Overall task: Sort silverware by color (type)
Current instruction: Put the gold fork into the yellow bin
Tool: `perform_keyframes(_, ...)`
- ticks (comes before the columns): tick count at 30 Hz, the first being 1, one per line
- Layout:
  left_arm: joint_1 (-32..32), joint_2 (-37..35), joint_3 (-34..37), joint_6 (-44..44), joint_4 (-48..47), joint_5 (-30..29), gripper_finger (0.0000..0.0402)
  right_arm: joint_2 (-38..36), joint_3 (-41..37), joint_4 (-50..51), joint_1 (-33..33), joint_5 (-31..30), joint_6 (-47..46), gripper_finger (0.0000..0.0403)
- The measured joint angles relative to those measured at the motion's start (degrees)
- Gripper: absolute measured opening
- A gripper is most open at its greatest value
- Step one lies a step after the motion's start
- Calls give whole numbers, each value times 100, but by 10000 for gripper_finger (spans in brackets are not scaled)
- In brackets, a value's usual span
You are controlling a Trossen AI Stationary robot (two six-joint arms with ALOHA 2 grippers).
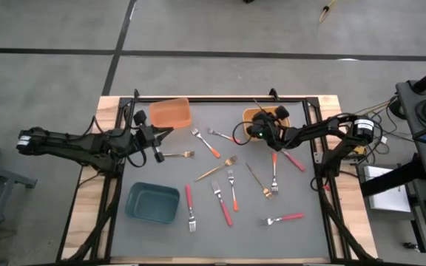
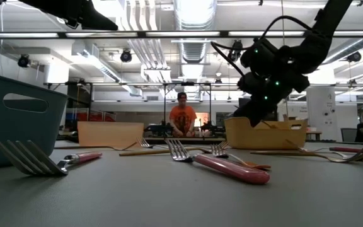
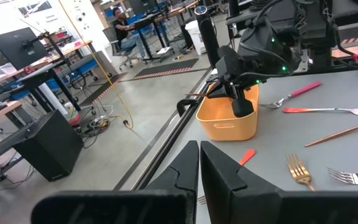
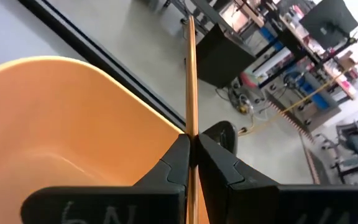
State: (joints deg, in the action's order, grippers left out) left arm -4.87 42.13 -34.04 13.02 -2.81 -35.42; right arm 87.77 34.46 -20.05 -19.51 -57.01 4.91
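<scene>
Worktop: grey mat, forks scattered mid-surface.
Right end effector (image 1: 261,131): clamped on gold fork (image 4: 190,74), directly over yellow-orange bin (image 1: 251,116) at far right; handle lies near-level.
Left end effector (image 1: 165,134): closed, empty, beside orange bin (image 1: 170,113).

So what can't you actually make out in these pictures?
- Yellow bin, high view: its inside is covered by the right tool.
- Gold fork, right wrist view: held in the right tool, one end cut off or hidden.
- Teal bin, low view: cut off by the edge; contents hidden by its wall.
</scene>
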Motion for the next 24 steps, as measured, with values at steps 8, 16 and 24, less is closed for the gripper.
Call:
perform_keyframes(8,1,0,0,0,0,0,0,0,0,6,0,40,332,13)
perform_keyframes(16,-1,0,0,0,0,-1,0,0,-2,9,0,53,713,13)
perform_keyframes(24,-1,0,0,0,0,-1,0,4,-2,15,0,66,712,13)
